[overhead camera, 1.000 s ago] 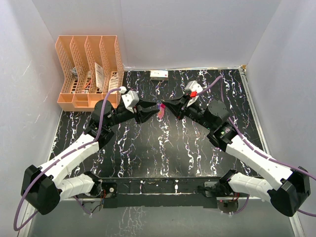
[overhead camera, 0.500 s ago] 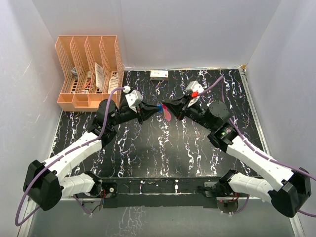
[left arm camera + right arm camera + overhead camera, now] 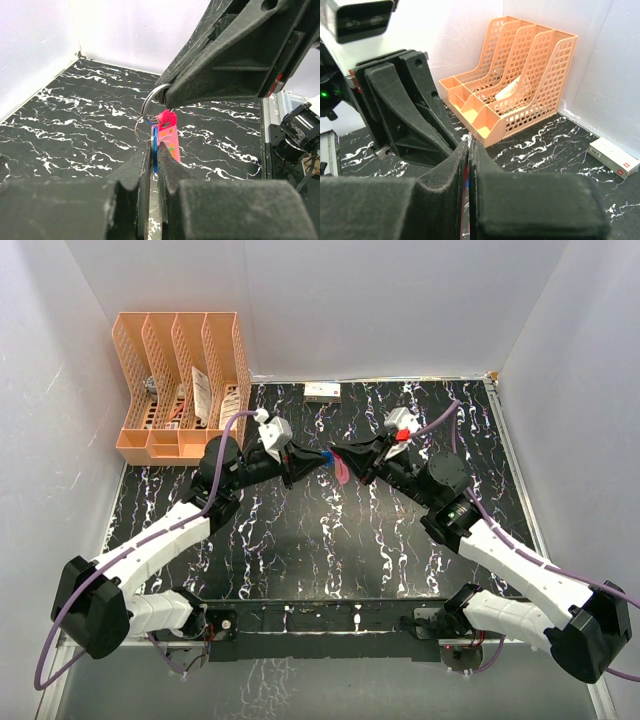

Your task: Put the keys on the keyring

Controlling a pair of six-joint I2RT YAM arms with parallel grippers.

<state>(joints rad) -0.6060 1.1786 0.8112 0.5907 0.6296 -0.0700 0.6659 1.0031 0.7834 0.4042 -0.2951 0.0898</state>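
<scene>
Both grippers meet in mid-air above the back middle of the black marbled table [image 3: 330, 550]. My right gripper [image 3: 337, 452] is shut on the keyring's thin metal ring [image 3: 152, 101]. The red-pink strap [image 3: 170, 137] hangs below that ring and shows in the top view too [image 3: 342, 473]. My left gripper [image 3: 154, 151] is shut on the blue key [image 3: 155, 142], held edge-on beside the strap and just under the ring. A second thin wire loop [image 3: 139, 131] sits by the key's tip. In the right wrist view my right gripper [image 3: 470, 145] pinches the ring edge-on, with the left fingers [image 3: 410, 115] right behind it.
An orange mesh file organiser [image 3: 180, 380] stands at the back left, also in the right wrist view [image 3: 520, 95]. A small white box [image 3: 322, 390] lies against the back wall. White walls close in the table on three sides.
My left gripper has shut on the blue key. The meeting point of both grippers has drifted slightly right, and the strap now hangs a little further right.
</scene>
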